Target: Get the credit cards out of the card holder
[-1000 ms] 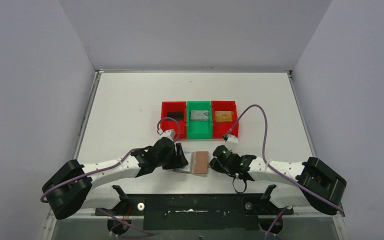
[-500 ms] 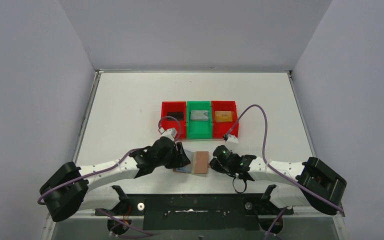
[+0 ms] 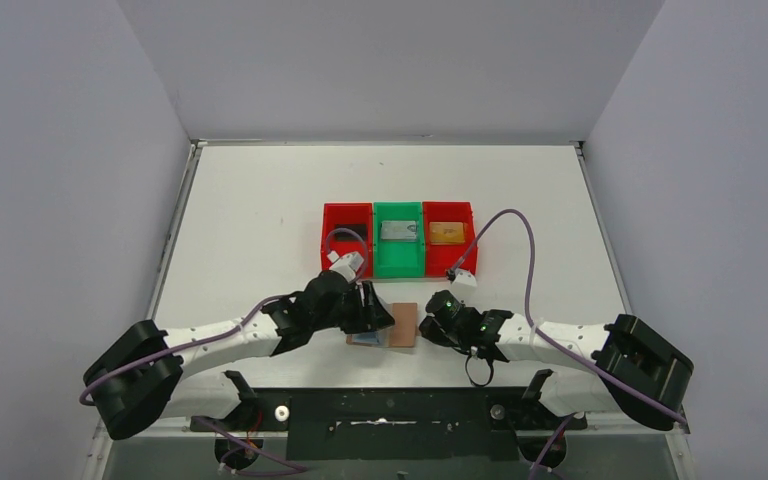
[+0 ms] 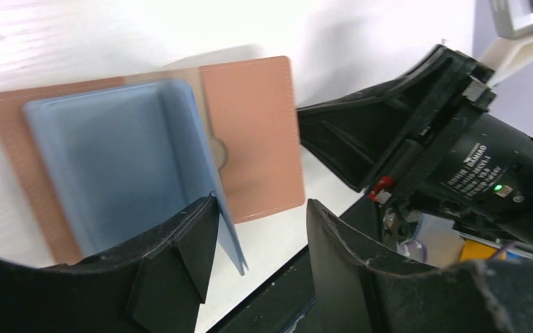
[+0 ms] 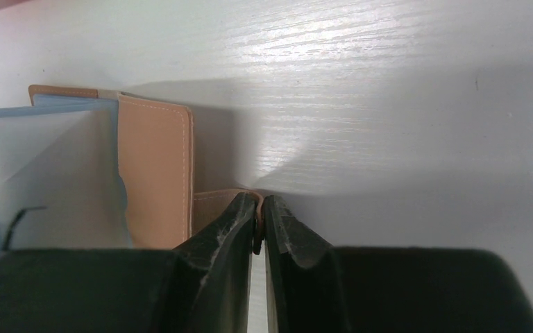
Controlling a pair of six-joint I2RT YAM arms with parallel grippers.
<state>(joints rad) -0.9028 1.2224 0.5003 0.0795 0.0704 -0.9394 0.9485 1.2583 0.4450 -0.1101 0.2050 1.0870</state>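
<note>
My right pincer (image 5: 259,205) was clenched on the tab (image 5: 218,201) of the holder (image 5: 156,166). My left pincer (image 4: 260,208) stood released, straddling its blue pocket (image 4: 111,166). The holder lay open on the counter (image 3: 260,220), just before the green bin (image 3: 399,262).

Your left gripper (image 4: 260,239) shows its two black fingers (image 4: 173,257) parted at the bottom of the view, over the tan-brown leather bifold wallet (image 4: 250,132) lying open on the white table (image 4: 146,35). Its pale blue pocket leaf (image 4: 111,166) lifts a little, its free edge just beside the left-hand finger. At the wallet's right edge you see the black right gripper (image 4: 333,132), a green light on its body
</note>
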